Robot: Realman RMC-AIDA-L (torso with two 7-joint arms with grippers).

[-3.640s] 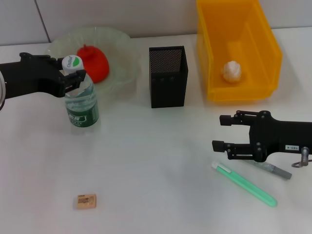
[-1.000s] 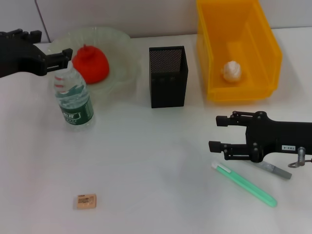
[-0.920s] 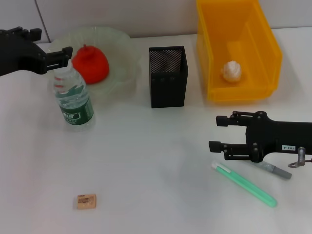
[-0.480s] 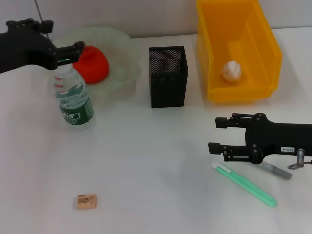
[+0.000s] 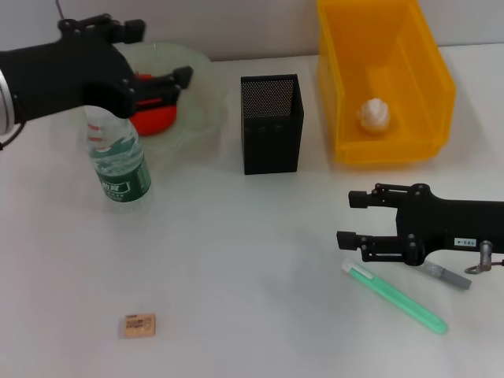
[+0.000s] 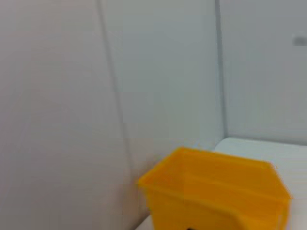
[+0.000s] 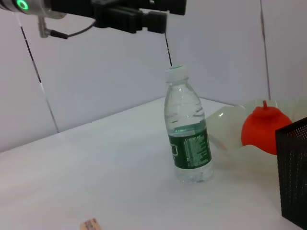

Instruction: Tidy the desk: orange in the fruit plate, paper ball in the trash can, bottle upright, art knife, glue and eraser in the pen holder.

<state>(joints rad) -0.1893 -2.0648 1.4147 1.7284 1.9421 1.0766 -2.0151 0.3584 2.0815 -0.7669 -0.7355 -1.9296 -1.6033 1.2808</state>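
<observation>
At the far left we see the left gripper [image 5: 161,55] raised above the table, its fingers apart and holding nothing, reaching over the glass fruit plate [image 5: 201,98]. The orange [image 5: 150,118] lies in that plate, partly hidden behind the arm. Just in front of the plate the water bottle [image 5: 118,161] stands upright on the white table [image 5: 236,260], free of the gripper; the right wrist view shows it standing with its cap [image 7: 175,73] on. Near the front edge lies the small eraser [image 5: 138,324], well apart from everything else. In the middle stands the black mesh pen holder [image 5: 272,124]. To its right sits the yellow bin [image 5: 386,79] with the paper ball [image 5: 375,114] inside. Farther right and nearer to us, the right gripper [image 5: 346,216] hovers low with its fingers apart, empty. Beside it lie the green glue stick [image 5: 398,299] and the grey art knife [image 5: 446,276], the knife partly under the arm.
</observation>
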